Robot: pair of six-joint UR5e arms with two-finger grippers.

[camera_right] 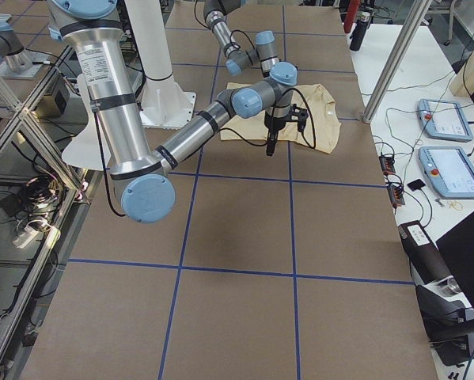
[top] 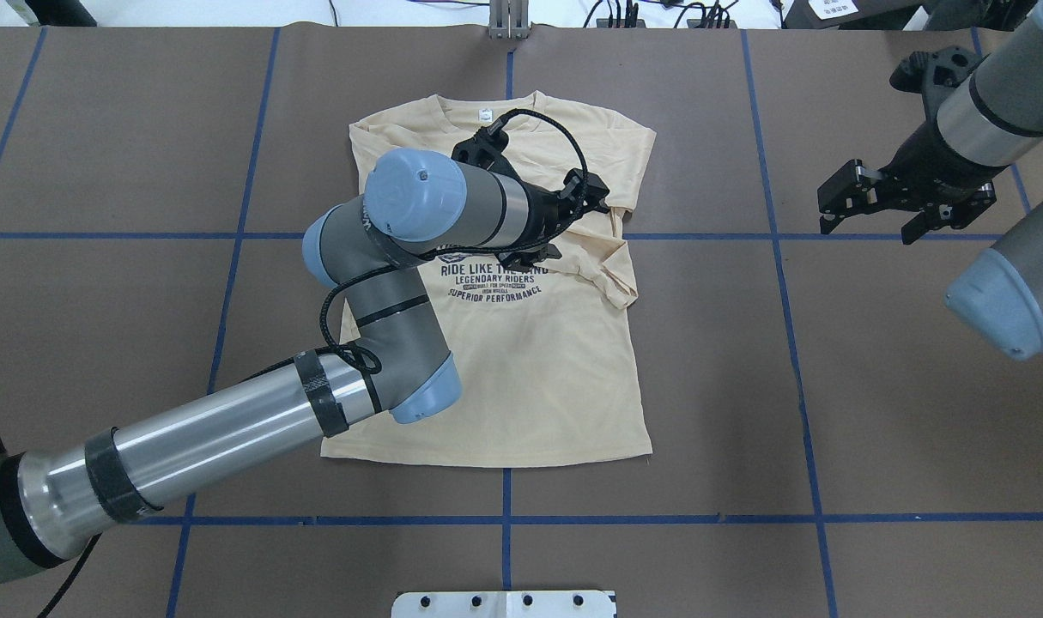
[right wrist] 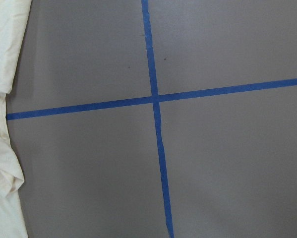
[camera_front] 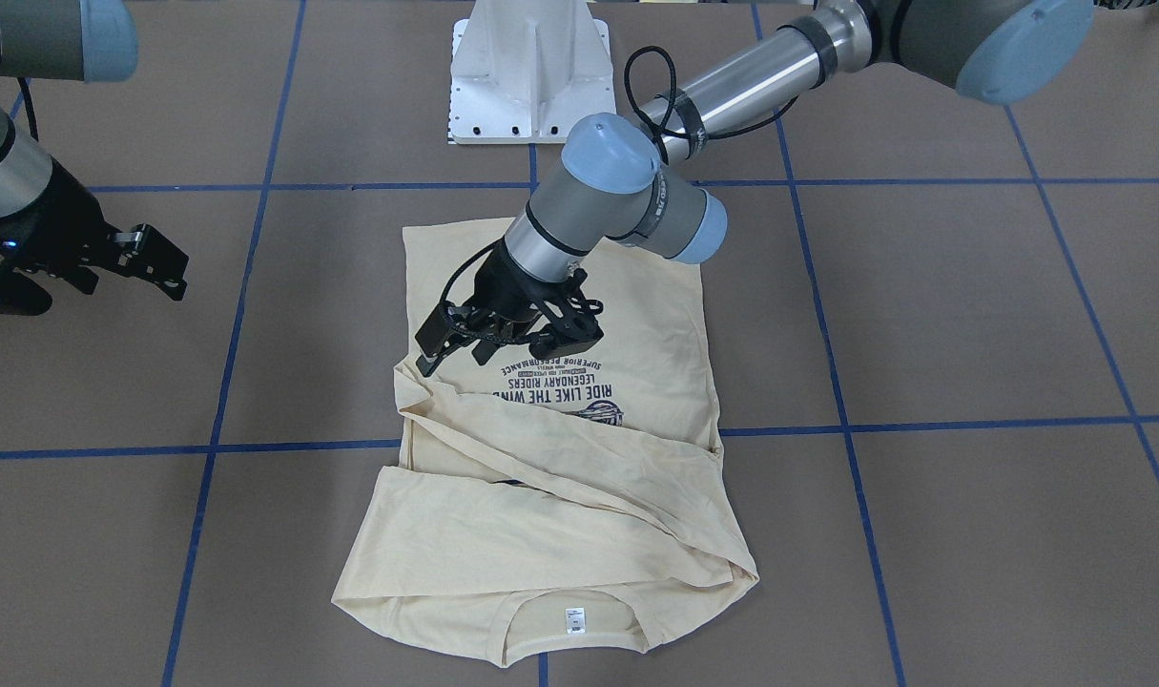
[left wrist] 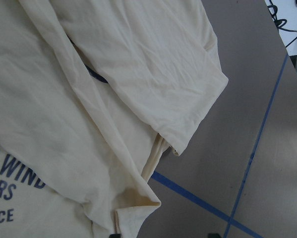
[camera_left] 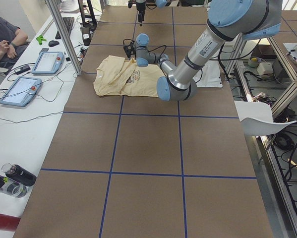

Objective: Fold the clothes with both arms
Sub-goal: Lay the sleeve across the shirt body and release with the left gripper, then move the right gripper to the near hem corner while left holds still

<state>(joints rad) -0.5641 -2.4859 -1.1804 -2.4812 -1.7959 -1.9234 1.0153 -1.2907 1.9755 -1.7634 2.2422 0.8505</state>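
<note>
The pale cream-yellow T-shirt point(camera_front: 589, 496) point(top: 538, 369) lies flat on the brown table, print up, neck label at the far end from the robot. Both long sleeves are folded across the chest, and one cuff point(top: 617, 287) is bunched at the shirt's edge. My left gripper point(camera_front: 450, 358) point(top: 577, 225) hovers low over the print beside that cuff, open, with nothing between its fingers. The left wrist view shows folded fabric point(left wrist: 138, 74) and bare table. My right gripper point(camera_front: 159, 267) point(top: 869, 225) hangs open above bare table, well off to the shirt's side.
The white pedestal base point(camera_front: 531, 76) stands at the robot's edge of the table. Blue tape lines point(right wrist: 155, 99) grid the brown surface. A side bench holds tablets point(camera_left: 19, 91) and bottles point(camera_left: 14, 178), with a seated person point(camera_left: 7, 42) beside it.
</note>
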